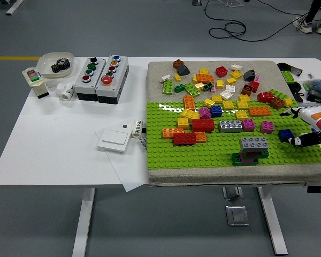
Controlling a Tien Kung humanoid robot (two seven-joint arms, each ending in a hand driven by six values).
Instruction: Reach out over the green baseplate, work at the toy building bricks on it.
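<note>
A robot's right hand (305, 128) is reaching in from the right edge over a green baseplate (214, 152) covered with toy bricks.

Nearest the viewer, a small stack with a grey brick on top (253, 143) is standing pressed onto the baseplate's front. Just beyond it, the hand is hovering low beside a dark blue brick (285, 135), thumb and fingers spread around it but not visibly gripping, probably lining up a grasp. Across the middle, a red brick (203, 125), a second grey brick (230, 126) and pink bricks are sitting in a loose row. Farther back, loose bricks are lying scattered on the bare grey mat (160, 72), apparently as supply. The left hand is out of view.
</note>
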